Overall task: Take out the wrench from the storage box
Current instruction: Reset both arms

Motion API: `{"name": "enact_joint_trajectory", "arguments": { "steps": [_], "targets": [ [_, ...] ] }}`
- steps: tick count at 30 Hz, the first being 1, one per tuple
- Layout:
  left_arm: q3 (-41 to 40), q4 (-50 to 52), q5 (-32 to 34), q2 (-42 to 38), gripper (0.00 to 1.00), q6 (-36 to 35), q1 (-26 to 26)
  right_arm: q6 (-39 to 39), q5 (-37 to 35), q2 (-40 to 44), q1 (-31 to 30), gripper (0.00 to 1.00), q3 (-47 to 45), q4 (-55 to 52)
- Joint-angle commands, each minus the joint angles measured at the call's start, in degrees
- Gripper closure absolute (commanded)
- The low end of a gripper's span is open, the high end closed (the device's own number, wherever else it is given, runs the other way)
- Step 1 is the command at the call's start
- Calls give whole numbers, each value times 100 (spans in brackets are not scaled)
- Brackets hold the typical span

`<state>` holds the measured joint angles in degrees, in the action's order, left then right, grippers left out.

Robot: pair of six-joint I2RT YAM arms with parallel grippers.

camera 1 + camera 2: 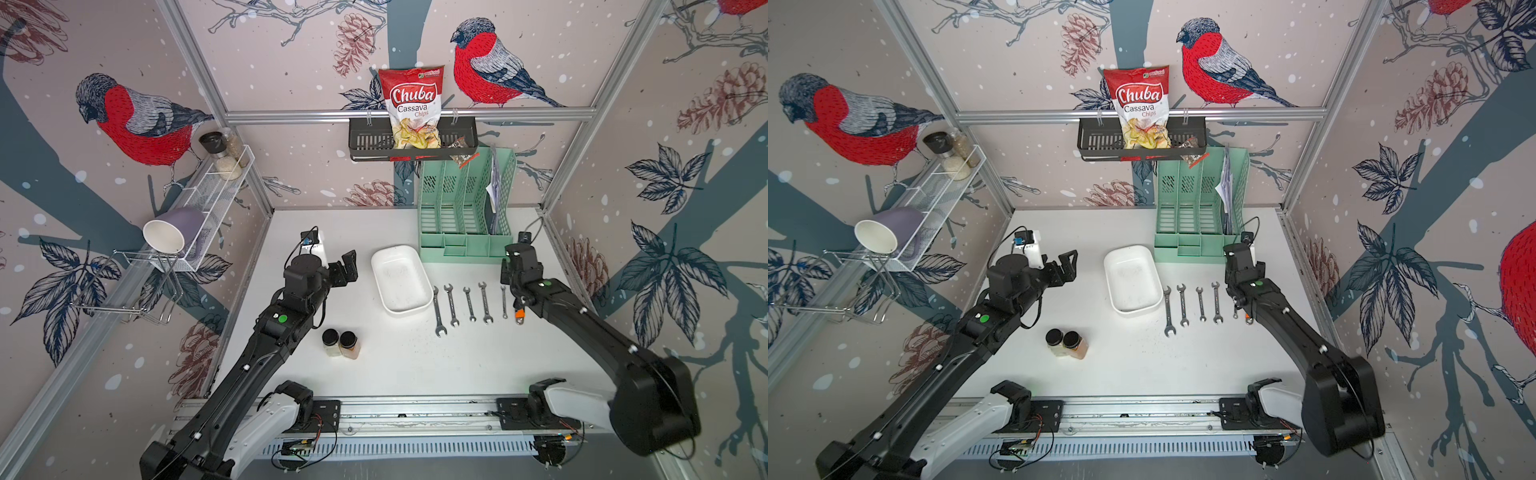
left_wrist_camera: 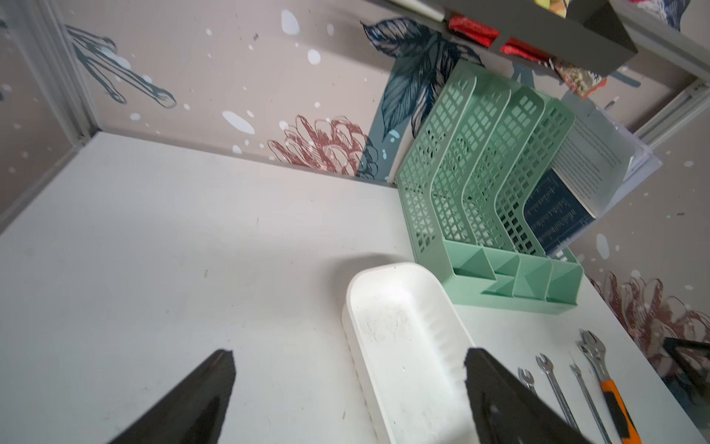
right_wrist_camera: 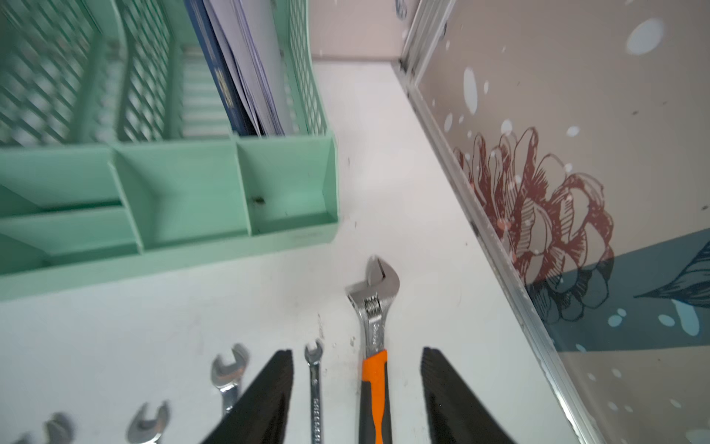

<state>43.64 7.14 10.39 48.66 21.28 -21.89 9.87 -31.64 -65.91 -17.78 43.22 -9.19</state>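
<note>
White plastic, the box (image 1: pixel 401 278) sat empty in both top views, near the middle of the table (image 1: pixel 415 365). The orange wrench (image 3: pixel 374 346) lay on the table at the right end of a row (image 1: pixel 469 305) of spanners, well apart from the box, so the job looked all but done. The right gripper (image 3: pixel 357 353) hung well above its handle with fingers spread, gripping nothing; the handle and a thin spanner (image 3: pixel 314 380) both lay below them. The left gripper (image 2: pixel 349 353), also spread and empty, hovered beside the box. The risk, as I judged it, lay in the retreat. A sideways dip could let a finger catch the thin spanner or the handle and shove it into its neighbours. A pad clinging to the rubber grip might also lift the wrench and drop it.
</note>
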Motion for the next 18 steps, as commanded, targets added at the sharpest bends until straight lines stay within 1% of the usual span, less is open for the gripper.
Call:
{"name": "enact_joint_trajectory", "arguments": {
  "steps": [1,3,4,5,6,7,9,10,11,12,15,18],
  "targets": [
    [-712,-1616,1579,-314,3,-38,0,-251,382,959,95,0,-974,2357],
    [-1432,-3002,2468,-360,3,-146,14,-771,744,1505,203,0,-2054,4128],
    [-1854,-3907,2790,-289,4,-608,122,-828,776,1771,224,0,-2558,4905],
    [-2270,-4710,2277,-172,4,-1467,397,-820,1008,2036,341,0,-2920,5292],
    [-2544,-5041,1592,-46,4,-2070,692,-780,1253,2229,479,0,-3147,5420],
    [-2759,-5200,1199,99,4,-2307,1007,-578,1327,2388,633,0,-3326,5461],
    [-2936,-5372,1280,390,3,-2177,1367,-349,1333,2445,854,0,-3533,5446],
    [-2946,-5382,1074,485,4,-2191,1521,-339,1310,2369,890,0,-3609,5466],
    [-2913,-5394,801,565,4,-2384,1612,-366,1267,2249,890,0,-3689,5566],
    [-2893,-5450,724,630,4,-2509,1664,-427,1268,2108,878,0,-3783,5724],
    [-2814,-5428,520,966,4,-2411,1927,-536,1099,1469,815,0,-4109,6474],
    [-2880,-5354,207,1320,4,-2396,1976,-632,993,799,717,0,-4155,7058]
  ]
}}
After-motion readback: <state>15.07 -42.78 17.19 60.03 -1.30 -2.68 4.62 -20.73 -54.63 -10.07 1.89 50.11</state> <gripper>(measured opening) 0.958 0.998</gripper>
